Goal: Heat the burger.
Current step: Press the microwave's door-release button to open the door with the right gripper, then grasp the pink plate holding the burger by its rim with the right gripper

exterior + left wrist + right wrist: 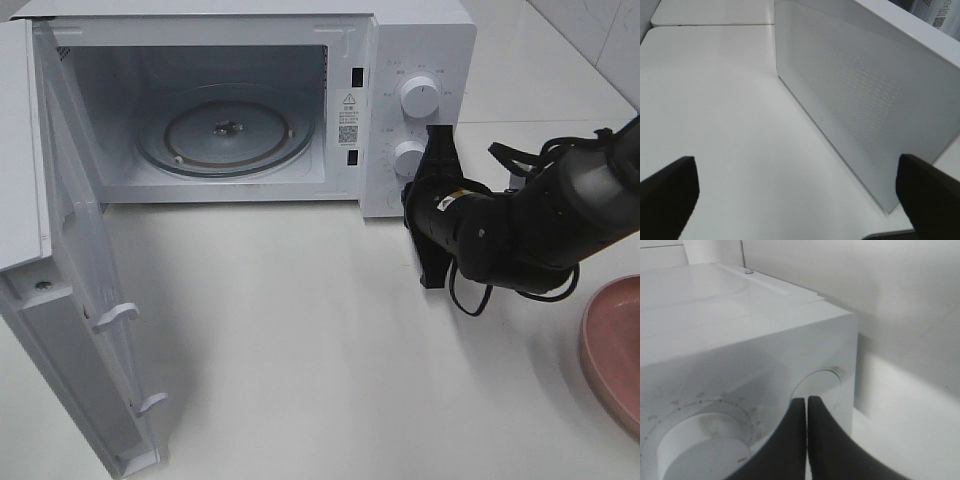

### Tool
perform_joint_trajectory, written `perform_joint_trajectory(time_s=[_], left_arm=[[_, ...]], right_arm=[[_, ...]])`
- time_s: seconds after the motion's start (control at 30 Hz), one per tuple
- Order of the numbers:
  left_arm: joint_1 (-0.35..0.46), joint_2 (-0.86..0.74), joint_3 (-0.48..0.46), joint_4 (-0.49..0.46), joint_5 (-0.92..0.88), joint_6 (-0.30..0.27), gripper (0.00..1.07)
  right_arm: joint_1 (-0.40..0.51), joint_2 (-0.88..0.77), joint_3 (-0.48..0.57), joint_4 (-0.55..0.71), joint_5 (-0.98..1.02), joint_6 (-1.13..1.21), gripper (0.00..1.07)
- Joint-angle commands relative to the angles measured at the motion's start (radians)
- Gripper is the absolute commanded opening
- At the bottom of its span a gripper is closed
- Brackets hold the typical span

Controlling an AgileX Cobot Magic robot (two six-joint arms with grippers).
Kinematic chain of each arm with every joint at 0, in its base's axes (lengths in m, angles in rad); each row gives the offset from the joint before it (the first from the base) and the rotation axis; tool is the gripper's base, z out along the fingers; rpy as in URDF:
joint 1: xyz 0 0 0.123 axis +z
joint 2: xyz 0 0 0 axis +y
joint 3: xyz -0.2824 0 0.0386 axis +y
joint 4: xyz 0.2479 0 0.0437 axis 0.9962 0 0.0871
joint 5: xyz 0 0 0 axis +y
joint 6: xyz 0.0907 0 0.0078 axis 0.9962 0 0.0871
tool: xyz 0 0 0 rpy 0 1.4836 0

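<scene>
The burger is not in any view. The white microwave (420,40) stands at the back with its door (70,300) swung wide open to the left. Its glass turntable (228,135) is bare. My right gripper (411,192) is shut and empty, its tips at the control panel next to the lower knob (407,158). In the right wrist view the shut fingers (806,435) sit in front of a knob (700,450). My left gripper (795,200) is open and empty, low over the table beside the door's perforated outer face (865,100). It does not show in the high view.
A pink plate (615,350) lies at the right edge of the table, partly cut off. The upper knob (418,97) is above the right gripper. The open door takes up the left front of the white table (300,350).
</scene>
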Motion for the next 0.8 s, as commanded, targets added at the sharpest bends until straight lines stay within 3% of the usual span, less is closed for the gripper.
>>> perform_joint_trajectory(time_s=[0.03, 0.37, 0.8], left_arm=[[-0.004, -0.017, 0.003, -0.005, -0.015, -0.003, 1.0], [-0.004, -0.017, 0.003, -0.005, -0.015, -0.003, 1.0], [-0.004, -0.017, 0.003, -0.005, -0.015, -0.003, 1.0]], right_arm=[[-0.005, -0.05, 0.055, -0.034, 0.033, -0.018, 0.0], [-0.005, -0.152, 0.128, -0.135, 0.122, -0.109, 0.0], [-0.005, -0.289, 0.143, -0.262, 0.402, -0.445, 0.03]])
